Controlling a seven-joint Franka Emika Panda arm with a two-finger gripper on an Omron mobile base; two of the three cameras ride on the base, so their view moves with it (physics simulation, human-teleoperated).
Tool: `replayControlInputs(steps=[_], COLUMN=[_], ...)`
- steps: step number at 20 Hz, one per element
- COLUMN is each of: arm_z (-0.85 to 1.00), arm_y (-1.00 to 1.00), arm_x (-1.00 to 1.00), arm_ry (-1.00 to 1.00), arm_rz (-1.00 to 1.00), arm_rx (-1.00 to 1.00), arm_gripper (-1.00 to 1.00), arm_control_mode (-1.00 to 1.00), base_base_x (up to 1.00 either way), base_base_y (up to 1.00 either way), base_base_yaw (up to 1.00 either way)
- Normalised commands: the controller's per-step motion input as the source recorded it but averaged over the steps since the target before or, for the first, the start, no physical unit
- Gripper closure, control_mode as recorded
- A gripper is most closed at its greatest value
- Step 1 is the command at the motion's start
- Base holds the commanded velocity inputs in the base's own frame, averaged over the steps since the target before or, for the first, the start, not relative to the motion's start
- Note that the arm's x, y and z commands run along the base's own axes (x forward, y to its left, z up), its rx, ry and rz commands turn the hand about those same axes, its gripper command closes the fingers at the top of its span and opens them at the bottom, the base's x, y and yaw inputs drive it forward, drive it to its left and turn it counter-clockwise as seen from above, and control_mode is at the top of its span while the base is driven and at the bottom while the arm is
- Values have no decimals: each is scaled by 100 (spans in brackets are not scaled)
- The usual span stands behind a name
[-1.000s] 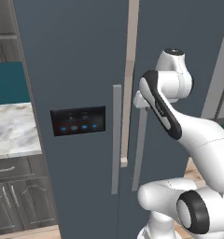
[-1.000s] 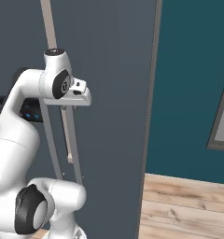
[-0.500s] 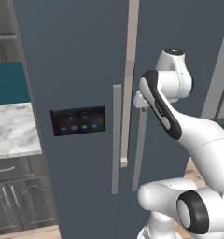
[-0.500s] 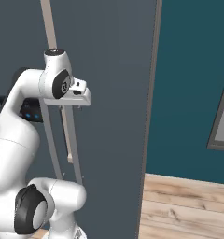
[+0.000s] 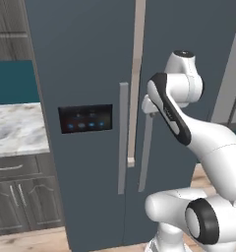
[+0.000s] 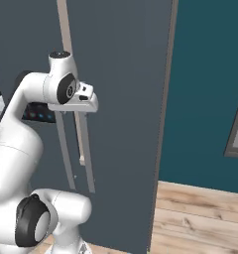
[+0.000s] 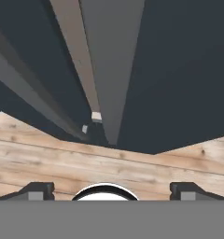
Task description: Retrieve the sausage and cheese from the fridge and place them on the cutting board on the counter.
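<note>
The slate blue-grey fridge (image 5: 85, 64) fills the scene, with a black lit panel (image 5: 85, 118) on its left door. A tan strip (image 5: 137, 74) runs down the seam between the doors. My gripper (image 5: 147, 106) is at the upper part of the right door's long grey handle (image 5: 144, 157), also seen from the other side as gripper (image 6: 82, 100). In the hand view the gripper (image 7: 111, 190) is open, its fingertips (image 7: 39, 189) wide apart, and the handle (image 7: 113, 65) runs up between them untouched. The sausage, the cheese and the cutting board are hidden or out of view.
The marble counter (image 5: 14, 128) over dark cabinets (image 5: 16, 197) adjoins the fridge on the left. A teal wall (image 6: 205, 89) and wooden floor (image 6: 200, 218) lie to the fridge's right. The left door's handle (image 5: 122, 138) hangs beside the right one.
The fridge doors are still shut, but I have begun to back away from them, arm and all. The jaws are still spread wide off the handle.
</note>
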Motion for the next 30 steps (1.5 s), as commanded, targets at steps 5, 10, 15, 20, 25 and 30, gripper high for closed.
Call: replayControlInputs(steps=[5,10,15,20,25,30], arm_z=[0,0,0,0,0,0], arm_y=[0,0,0,0,0,0], arm_x=[0,0,0,0,0,0], arm_ry=[0,0,0,0,0,0], arm_rz=[0,0,0,0,0,0], arm_rx=[0,0,0,0,0,0], arm_gripper=[-100,-100,-100,-100,-100,-100], arm_control_mode=[100,100,100,100,100,100], base_base_x=[-59,-39,-26,-15,-34,-13], base_base_y=[5,29,39,32,26,30], base_base_yaw=[7,-1,-6,-14,-10,-2])
